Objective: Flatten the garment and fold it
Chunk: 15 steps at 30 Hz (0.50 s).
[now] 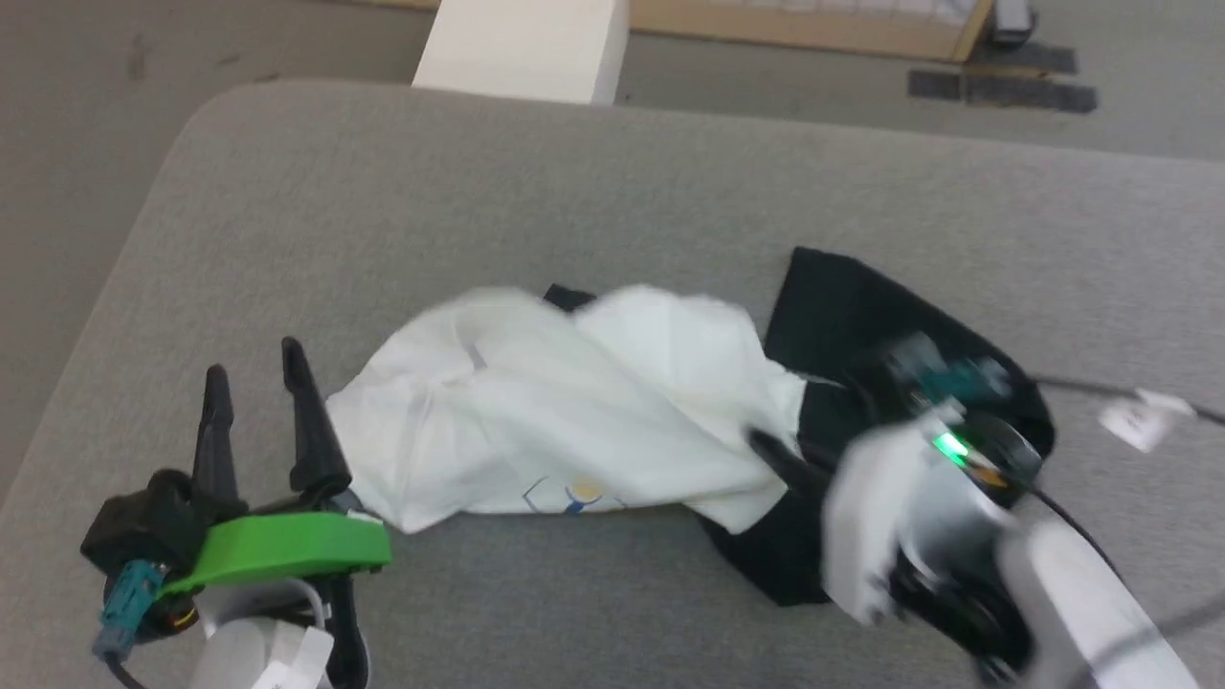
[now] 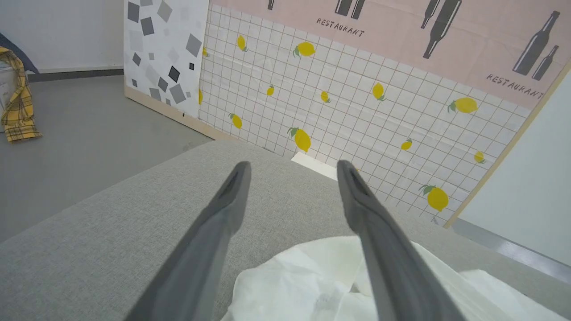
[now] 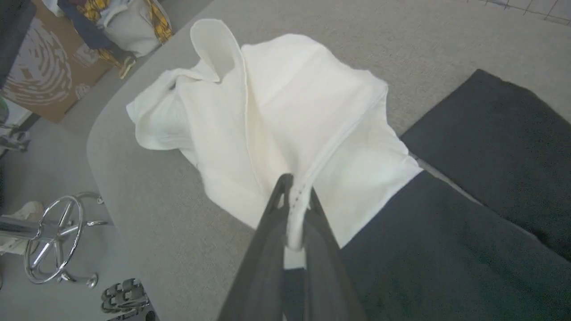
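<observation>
The garment (image 1: 593, 402) lies crumpled on the grey padded table (image 1: 478, 172), its white body bunched in the middle and a black sleeve (image 1: 861, 306) spread to the right. My right gripper (image 1: 766, 450) is shut on a fold of white hem (image 3: 294, 209) at the garment's right side, beside the black sleeve (image 3: 482, 178). My left gripper (image 1: 254, 368) stands open just left of the white body, fingers pointing away and nothing between them. In the left wrist view its fingers (image 2: 232, 196) hover over the table with the white cloth (image 2: 312, 285) low between them.
The table's rounded left edge (image 1: 115, 287) drops to grey floor. A white post (image 1: 526, 43) stands behind the table. A lemon-print panel (image 2: 357, 111) stands beyond the table. A chrome chair base (image 3: 53, 240) and a cardboard box (image 3: 40, 76) stand on the floor.
</observation>
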### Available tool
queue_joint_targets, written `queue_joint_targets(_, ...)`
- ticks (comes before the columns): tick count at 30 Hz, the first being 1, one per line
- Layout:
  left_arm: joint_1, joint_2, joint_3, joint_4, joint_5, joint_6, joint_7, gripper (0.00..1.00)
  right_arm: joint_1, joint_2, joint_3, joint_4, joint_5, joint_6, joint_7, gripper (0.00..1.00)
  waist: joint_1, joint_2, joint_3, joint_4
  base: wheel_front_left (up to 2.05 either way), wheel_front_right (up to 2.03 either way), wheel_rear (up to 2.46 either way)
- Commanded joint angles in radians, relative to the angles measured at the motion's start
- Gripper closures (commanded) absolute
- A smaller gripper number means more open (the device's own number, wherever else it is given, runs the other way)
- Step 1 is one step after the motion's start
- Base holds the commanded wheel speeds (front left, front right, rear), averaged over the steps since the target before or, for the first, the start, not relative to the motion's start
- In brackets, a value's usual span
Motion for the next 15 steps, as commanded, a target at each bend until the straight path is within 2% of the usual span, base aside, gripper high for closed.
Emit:
queue_joint_targets(1,0.014,-0.002,0.007,-0.002,0.014,-0.004,-0.004,0.0,0.083,-0.023,-0.042,-0.067,-0.013,-0.002,0.043,1.0,0.0,0.0075,-0.085,-0.092,0.0,0.0,0.0)
queue_joint_targets(5,0.033,-0.002,0.034,-0.005,0.021,-0.014,-0.004,0.0,0.335,-0.017,-0.217,-0.264,-0.087,-0.002,0.214,1.0,0.0,0.0075,-0.102,-0.147,0.0,0.0,0.0)
queue_joint_targets(8,0.029,-0.002,0.058,0.008,0.02,-0.032,-0.004,0.0,0.482,0.047,-0.352,-0.343,-0.148,-0.002,0.32,1.0,0.0,0.0075,-0.108,-0.184,0.0,0.0,0.0)
queue_joint_targets(12,0.024,-0.002,0.061,0.025,0.021,-0.047,-0.004,0.0,0.582,0.116,-0.513,-0.344,-0.224,-0.002,0.379,1.0,0.0,0.0075,-0.117,-0.219,0.0,0.0,0.0)
queue_joint_targets(15,0.019,-0.002,0.054,0.04,0.021,-0.055,-0.004,0.0,0.603,0.133,-0.621,-0.289,-0.292,-0.002,0.362,1.0,0.0,0.0075,-0.124,-0.233,0.0,0.0,0.0)
